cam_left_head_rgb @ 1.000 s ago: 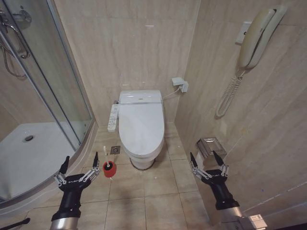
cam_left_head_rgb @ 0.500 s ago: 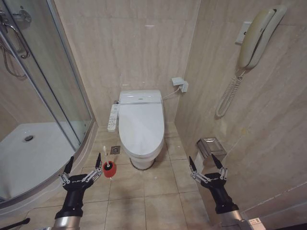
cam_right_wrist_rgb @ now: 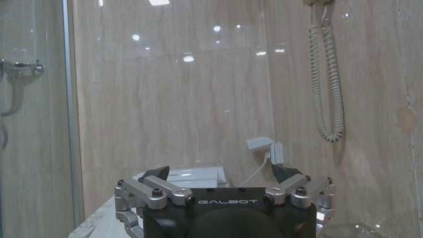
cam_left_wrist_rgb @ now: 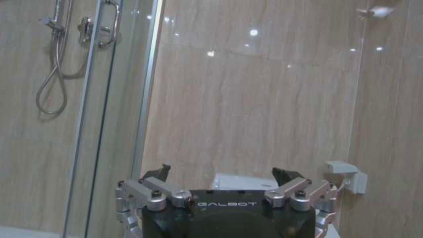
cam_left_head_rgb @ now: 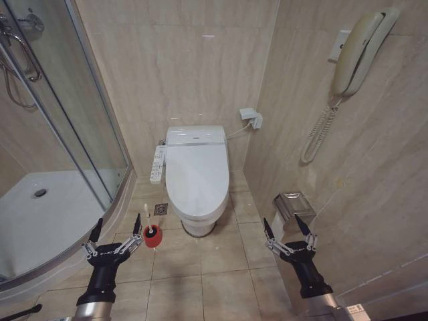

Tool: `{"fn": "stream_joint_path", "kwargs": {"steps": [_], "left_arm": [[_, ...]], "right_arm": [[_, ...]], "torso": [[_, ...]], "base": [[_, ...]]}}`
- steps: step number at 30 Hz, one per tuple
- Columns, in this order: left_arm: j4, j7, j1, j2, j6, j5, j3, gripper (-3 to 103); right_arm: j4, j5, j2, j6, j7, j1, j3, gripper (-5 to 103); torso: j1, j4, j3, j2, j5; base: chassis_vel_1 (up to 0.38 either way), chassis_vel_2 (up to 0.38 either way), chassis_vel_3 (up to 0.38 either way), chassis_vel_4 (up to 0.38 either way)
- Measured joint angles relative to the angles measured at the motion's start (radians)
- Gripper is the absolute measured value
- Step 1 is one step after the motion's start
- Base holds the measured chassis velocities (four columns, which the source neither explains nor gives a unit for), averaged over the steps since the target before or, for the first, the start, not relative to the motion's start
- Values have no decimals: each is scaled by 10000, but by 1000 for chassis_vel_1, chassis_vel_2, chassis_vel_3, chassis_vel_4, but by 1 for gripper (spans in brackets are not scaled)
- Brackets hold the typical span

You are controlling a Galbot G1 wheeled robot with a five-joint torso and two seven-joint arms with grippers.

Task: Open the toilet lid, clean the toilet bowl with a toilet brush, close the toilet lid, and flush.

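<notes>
- Lid (cam_left_head_rgb: 196,175) down, hiding the bowl.
- Brush (cam_left_head_rgb: 152,234) left of toilet, handle hard to discern.
- Left gripper (cam_left_head_rgb: 115,232), right gripper (cam_left_head_rgb: 287,229): both spread wide, empty.

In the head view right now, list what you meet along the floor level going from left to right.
Shower tray → left gripper → toilet brush in its red holder → toilet bowl, toilet lid closed → right gripper.
</notes>
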Motion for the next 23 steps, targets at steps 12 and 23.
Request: {"fn": "stream_joint_path", "kwargs": {"steps": [12,23], "left_arm": [[-5,-1,0,-1,0,6,-2,100],[-6,-1,1,-1,0,10,-3,100]], "right_arm": [[1,5,-1,1,1,1,-1,100],[2,7,-1,1,2,2,-2,100]], "torso": [[0,0,0,0,0],[0,0,0,0,0]], "base": [[0,0,0,0],[0,0,0,0]]}}
